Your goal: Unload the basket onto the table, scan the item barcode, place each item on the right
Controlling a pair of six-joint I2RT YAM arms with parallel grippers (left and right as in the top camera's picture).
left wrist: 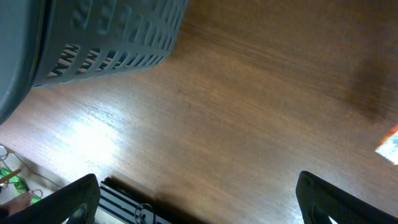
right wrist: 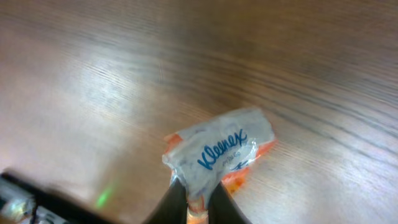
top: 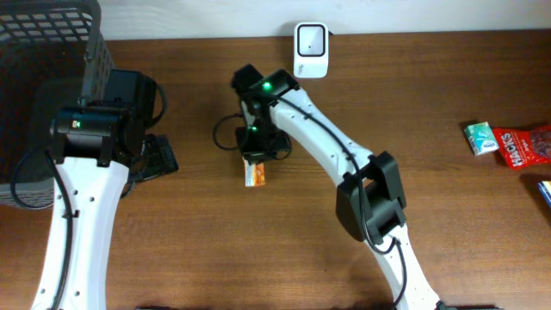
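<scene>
Right gripper (right wrist: 194, 200) clenched on one end of Kleenex pack (right wrist: 217, 149), mid-table, pinched by the edge, probably to leave its printed faces exposed. Left gripper (left wrist: 202, 199) spread wide, empty, parked left beside basket (left wrist: 112, 37). Scanner (top: 311, 39) sits at far edge.

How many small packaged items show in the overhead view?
4: white-and-orange Kleenex tissue pack in the right hand, centre; teal packet, red candy bag and cropped blue item, far right. The dark mesh basket may hide more.
</scene>
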